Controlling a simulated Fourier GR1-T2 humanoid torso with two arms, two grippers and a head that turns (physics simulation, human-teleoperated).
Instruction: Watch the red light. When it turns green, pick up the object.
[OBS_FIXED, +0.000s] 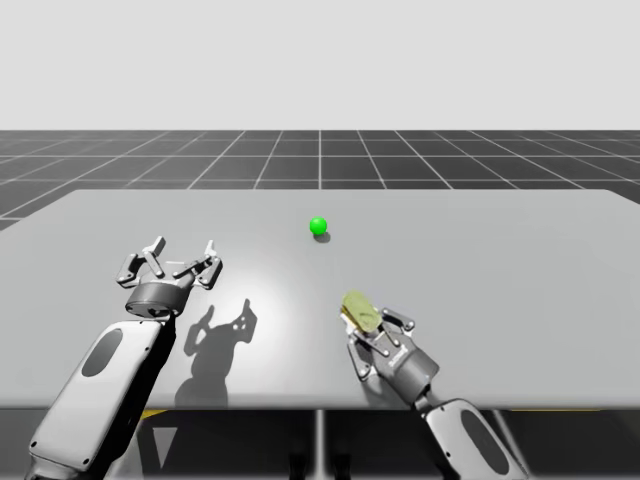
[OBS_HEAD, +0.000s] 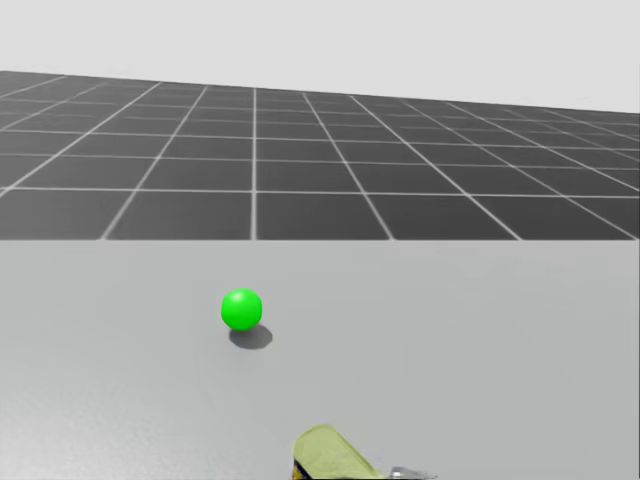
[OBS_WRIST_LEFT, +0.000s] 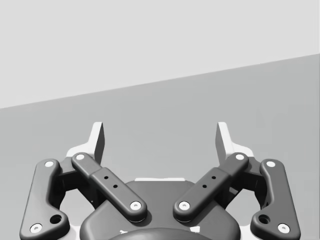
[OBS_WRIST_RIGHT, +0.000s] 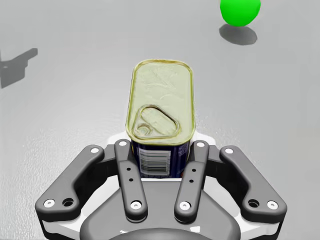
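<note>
the light on the surface glows green, so the go signal is given; the robot's right hand is clamped on the oblong tin, one finger pressed to each long side, low near the tin's base; the tin sits near the right front of the surface, well short of the light; i cannot tell whether its base is off the surface.

the main risk, as i judge it, is slip; the walls look like smooth printed metal and the fingers hold only the lower part, so the taller part above the grip could tip forward or swing if the lift is jerky; a squeeze that is too light would let the tin slide down between the fingers, and a skewed lift could twist it out; a forward push could send it toward the light.

the left hand hangs spread open over bare surface, well apart from all this, with nothing between its fingers.

the tin is a rounded-corner box with a pale, dull gold lid, a raised rim and an oval pull-tab; its sides are dark blue with a white barcode patch; the light is a small glossy ball; the surface is flat, matte grey; the fingers are dark, hard linkages with pale pads.
</note>
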